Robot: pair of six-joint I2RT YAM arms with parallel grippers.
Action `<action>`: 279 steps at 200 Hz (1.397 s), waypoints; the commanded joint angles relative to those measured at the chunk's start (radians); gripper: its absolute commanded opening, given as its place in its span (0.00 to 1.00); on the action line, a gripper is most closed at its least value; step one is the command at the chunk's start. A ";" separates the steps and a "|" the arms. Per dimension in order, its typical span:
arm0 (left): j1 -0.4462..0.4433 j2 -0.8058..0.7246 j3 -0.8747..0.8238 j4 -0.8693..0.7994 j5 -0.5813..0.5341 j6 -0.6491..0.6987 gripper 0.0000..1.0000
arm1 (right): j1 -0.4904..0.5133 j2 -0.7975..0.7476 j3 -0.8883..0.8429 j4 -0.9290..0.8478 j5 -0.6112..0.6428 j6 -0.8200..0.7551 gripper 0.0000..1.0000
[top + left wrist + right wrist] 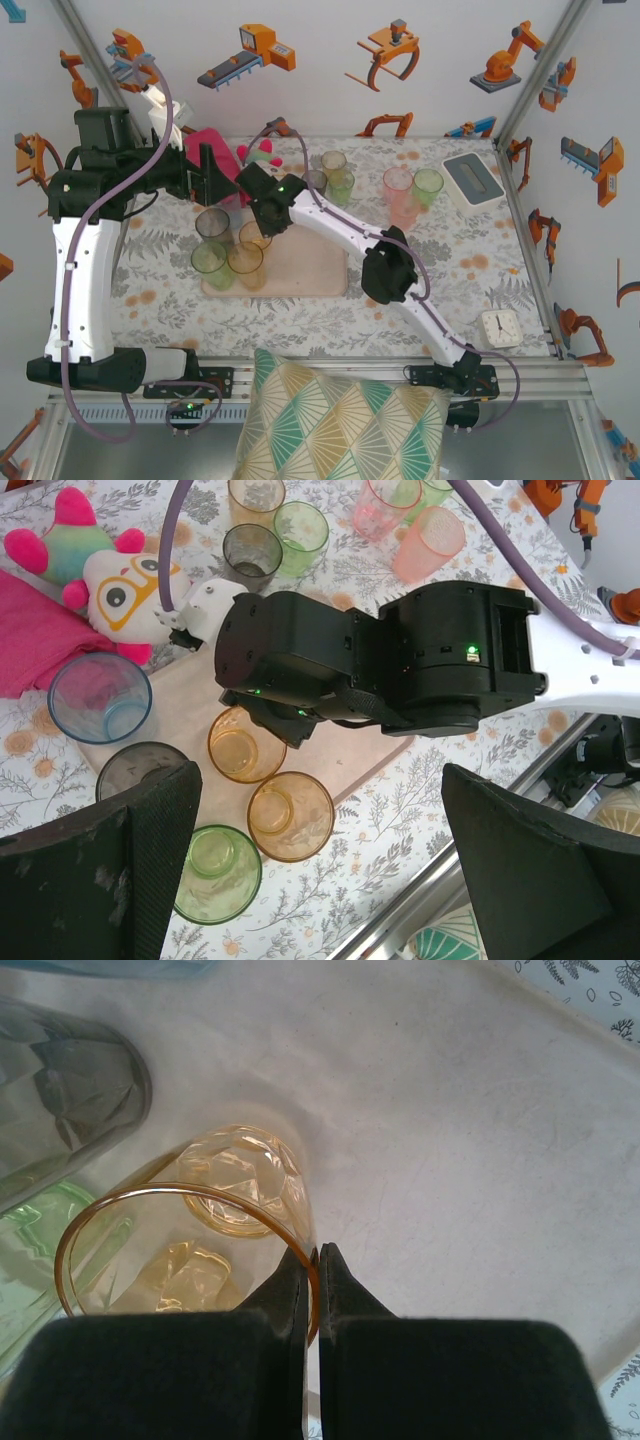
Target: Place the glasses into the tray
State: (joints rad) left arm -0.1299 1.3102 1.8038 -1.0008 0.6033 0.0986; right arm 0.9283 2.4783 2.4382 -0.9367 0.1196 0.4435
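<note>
While pinching the rim of an amber tumbler (215, 1185) in the right gripper (312, 1260), fingers drawn all but together with just the thin wall between, one inside and one outside, looks to be setting it down on the tray (450, 1160): the placing step, judged close to release. Cannot tell if seated on the beige surface or hanging just above it. Next calls for easing down until seated, parting the fingers, then lifting straight up so as not to hook the rim or nudge the grey tumbler (70, 1080) and green tumbler (30, 1250) just beside. Left gripper (318, 840) spread wide and empty, hovering above the tray's left end. Grouped at that end, counting the held one: five tumblers, among them a second amber tumbler (290, 815) and a blue tumbler (100, 695); cannot tell if the outer ones sit fully inside the low rim or just off it. Well apart on the flowered cloth (450, 260) beyond the tray, not yet moved: a smoky tumbler (315, 181), a pale amber tumbler (333, 162) and a light green tumbler (341, 186) close together, then pink tumblers (398, 195) and a further green tumbler (428, 185) to the right. By looks: small, translucent, thin-walled, faceted toward the base; judged light and quick to tip or slide if dragged. Under half done, by this count.
</note>
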 commanded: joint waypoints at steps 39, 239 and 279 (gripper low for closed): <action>0.007 -0.024 -0.009 0.023 0.029 -0.013 0.97 | 0.014 0.012 0.049 0.001 -0.012 -0.008 0.04; 0.013 -0.030 -0.015 0.028 0.029 -0.016 0.97 | 0.013 0.027 0.095 0.001 -0.030 -0.021 0.32; 0.015 -0.031 -0.014 0.027 0.030 -0.019 0.97 | 0.014 0.012 0.095 -0.015 -0.007 -0.036 0.37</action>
State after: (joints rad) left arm -0.1223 1.3006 1.7966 -0.9867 0.6071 0.0917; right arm 0.9340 2.4977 2.5004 -0.9348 0.0944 0.4320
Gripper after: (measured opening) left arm 0.973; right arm 0.357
